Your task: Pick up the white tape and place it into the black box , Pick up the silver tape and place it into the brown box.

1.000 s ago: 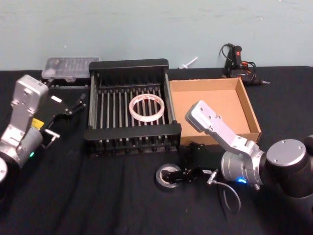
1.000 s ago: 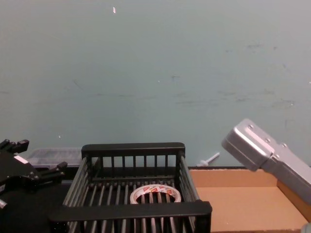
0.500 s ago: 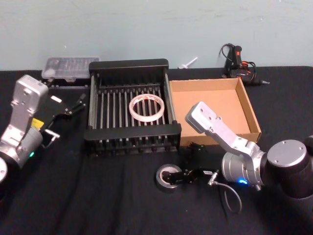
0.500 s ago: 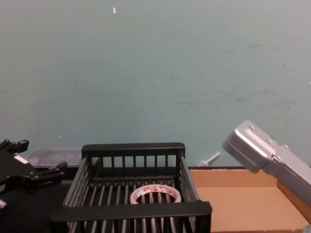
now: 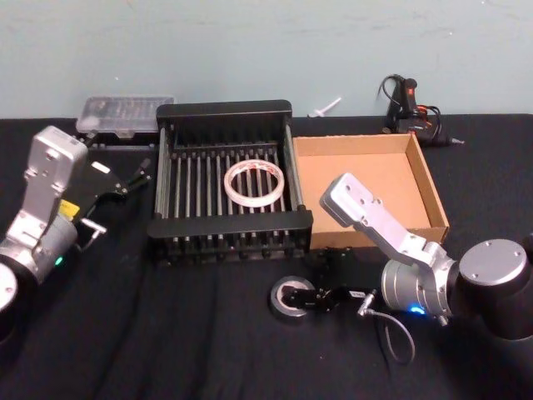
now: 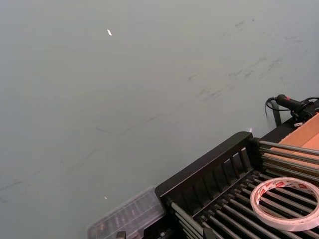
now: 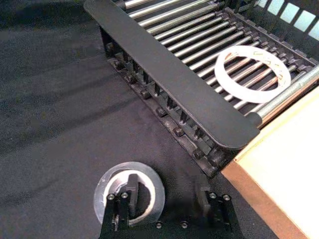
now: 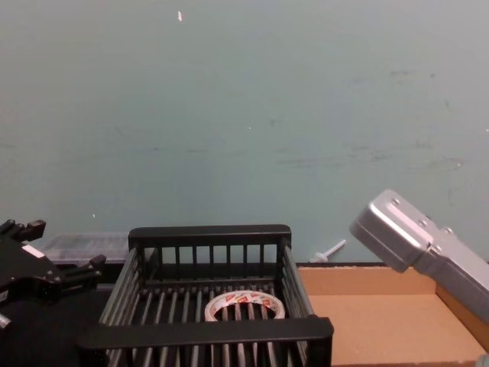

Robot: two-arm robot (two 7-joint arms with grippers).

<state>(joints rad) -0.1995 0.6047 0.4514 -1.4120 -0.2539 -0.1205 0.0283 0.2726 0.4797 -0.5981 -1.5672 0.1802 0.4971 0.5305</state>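
The right gripper (image 7: 167, 199) is down low on the black cloth (image 5: 166, 333) in front of the crate (image 5: 229, 229), fingers spread wide. One finger sits inside the hole of the silver tape (image 7: 129, 193) and the other stands outside the roll on the cardboard-tray side, so the fingers straddle the roll's wall. Can't tell if either pad is actually pressing on it yet, but the jaws clearly aren't closed down on it. The roll is lying flat on the cloth, just in front of the crate's near corner.

The left gripper (image 5: 125, 177) is parked off to the left of the crate, above the table, fingers spread with nothing between them.

The white tape (image 5: 253, 182) is already lying flat on the crate's floor bars, thin ring, red print on the inner core. The crate is black plastic, round slatted bars for floor and sides with a thick smooth rim. Right beside it, touching or nearly so, is the tray (image 5: 425, 179): plain tan cardboard, shallow, low walls. The silver roll is thicker, dull grey with a pale core.
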